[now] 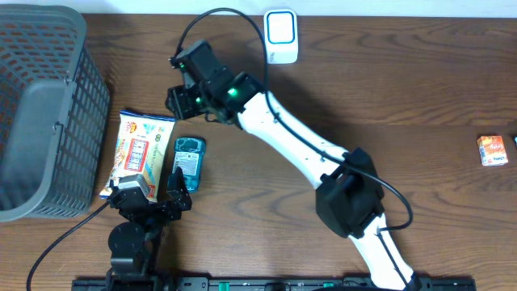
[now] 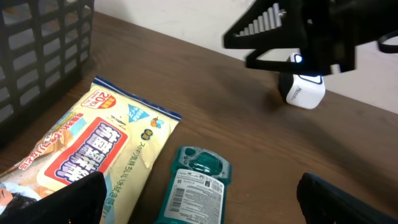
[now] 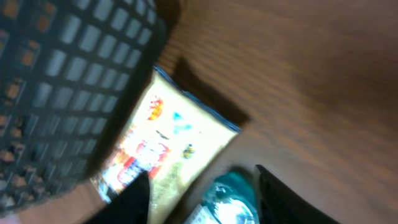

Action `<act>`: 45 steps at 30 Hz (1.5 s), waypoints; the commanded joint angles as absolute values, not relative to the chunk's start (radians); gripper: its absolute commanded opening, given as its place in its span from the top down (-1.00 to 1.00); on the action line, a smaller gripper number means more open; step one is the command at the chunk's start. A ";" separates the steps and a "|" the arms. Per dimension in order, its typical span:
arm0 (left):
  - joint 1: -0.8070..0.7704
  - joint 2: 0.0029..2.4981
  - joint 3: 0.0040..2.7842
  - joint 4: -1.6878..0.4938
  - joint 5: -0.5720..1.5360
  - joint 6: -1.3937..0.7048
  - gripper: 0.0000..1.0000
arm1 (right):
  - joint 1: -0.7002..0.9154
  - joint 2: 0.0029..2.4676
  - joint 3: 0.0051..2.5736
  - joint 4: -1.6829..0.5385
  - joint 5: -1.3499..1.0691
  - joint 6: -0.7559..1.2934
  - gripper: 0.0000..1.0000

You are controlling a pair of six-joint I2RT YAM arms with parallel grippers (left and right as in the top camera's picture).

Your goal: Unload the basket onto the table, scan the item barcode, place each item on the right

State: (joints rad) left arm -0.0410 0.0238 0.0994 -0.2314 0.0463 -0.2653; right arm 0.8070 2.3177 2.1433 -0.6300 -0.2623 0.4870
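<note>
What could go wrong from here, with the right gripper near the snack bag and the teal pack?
The teal pack lies close beside the snack bag, so the right gripper may snag or shove the bag. The left gripper stands open right next to both items, so the arms might collide. Gripping across the pack's upward-facing label could cover its barcode.

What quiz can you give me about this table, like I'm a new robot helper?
1. True or false: the yellow packet lies on the table beside the grey basket.
2. What lies next to the packet on its other side? A: the teal item. B: a banana. C: a spoon.
3. Is the left tool open or shut?

Key: 1 true; 2 A; 3 open.
</note>
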 commanded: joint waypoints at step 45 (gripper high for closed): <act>-0.039 0.416 0.555 -0.457 0.077 -0.226 -0.96 | 0.336 1.758 2.106 -1.698 0.055 0.467 -0.98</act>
